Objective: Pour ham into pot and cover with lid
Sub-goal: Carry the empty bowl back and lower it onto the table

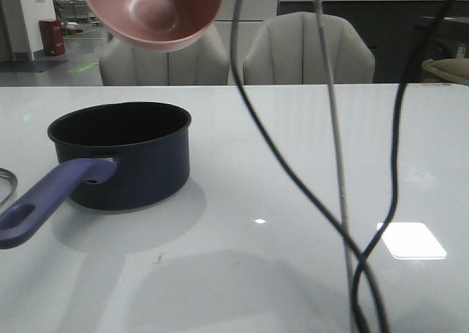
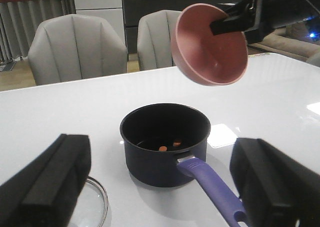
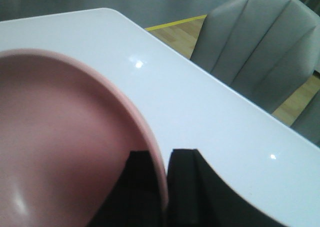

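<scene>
The dark navy pot (image 1: pixel 121 153) stands on the white table at the left, its purple handle (image 1: pixel 51 197) pointing toward the near edge. A few orange ham bits (image 2: pixel 163 148) lie on its black bottom. High above the pot hangs a pink bowl (image 1: pixel 150 10), tipped on its side, nothing showing inside. My right gripper (image 3: pixel 165 177) is shut on the bowl's rim (image 3: pixel 150 137), one finger inside and one outside. My left gripper (image 2: pixel 162 152) stands open near the pot's handle side, holding nothing. The glass lid (image 2: pixel 92 204) lies flat beside the pot; its knob is hidden.
Black and grey cables (image 1: pixel 337 164) hang down across the middle and right of the front view. Two grey chairs (image 1: pixel 308 50) stand behind the table's far edge. The lid's metal rim (image 1: pixel 6 180) just shows at the table's left edge.
</scene>
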Controlling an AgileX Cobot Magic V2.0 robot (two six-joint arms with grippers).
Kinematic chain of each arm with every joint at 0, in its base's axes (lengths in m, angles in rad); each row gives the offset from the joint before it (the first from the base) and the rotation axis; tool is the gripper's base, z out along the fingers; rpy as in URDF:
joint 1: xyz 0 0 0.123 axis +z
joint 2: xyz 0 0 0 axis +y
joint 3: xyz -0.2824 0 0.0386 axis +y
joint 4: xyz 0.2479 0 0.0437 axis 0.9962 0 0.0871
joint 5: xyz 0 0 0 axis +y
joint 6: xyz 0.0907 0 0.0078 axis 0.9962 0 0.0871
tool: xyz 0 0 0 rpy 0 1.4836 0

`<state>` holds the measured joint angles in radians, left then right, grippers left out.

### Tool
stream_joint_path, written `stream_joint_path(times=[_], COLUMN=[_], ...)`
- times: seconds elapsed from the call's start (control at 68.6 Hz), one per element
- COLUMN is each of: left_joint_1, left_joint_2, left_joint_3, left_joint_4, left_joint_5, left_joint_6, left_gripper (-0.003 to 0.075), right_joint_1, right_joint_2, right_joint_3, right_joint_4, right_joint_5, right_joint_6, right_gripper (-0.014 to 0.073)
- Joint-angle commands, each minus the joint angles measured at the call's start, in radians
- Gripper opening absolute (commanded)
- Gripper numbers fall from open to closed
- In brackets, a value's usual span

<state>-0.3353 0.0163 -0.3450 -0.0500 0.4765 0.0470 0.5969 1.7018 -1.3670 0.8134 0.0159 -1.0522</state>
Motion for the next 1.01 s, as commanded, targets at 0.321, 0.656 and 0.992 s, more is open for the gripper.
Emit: stream_joint_path(times=[0.321, 0.656, 0.992], left_joint_1=[-0.01, -0.01, -0.01], left_joint_2=[0.014, 0.014, 0.014], left_joint_3=[-0.027, -0.027, -0.027], left_joint_4=[-0.009, -0.009, -0.009], left_joint_5=[-0.088, -0.088, -0.088], left_joint_6=[-0.003, -0.003, -0.003], left_gripper=[0.0606, 0.0606, 0.0606], right_joint_1=[-0.268, -0.503, -0.532], right_joint_2=[-0.17, -0.159, -0.039], right_joint_3=[0.126, 0.128, 0.127], right_joint_4=[0.014, -0.56, -0.541], right_joint_5=[0.28, 0.502, 0.532], right_joint_6=[0.027, 0.676, 0.842], right_gripper=[0.0134, 0.0134, 0.0134])
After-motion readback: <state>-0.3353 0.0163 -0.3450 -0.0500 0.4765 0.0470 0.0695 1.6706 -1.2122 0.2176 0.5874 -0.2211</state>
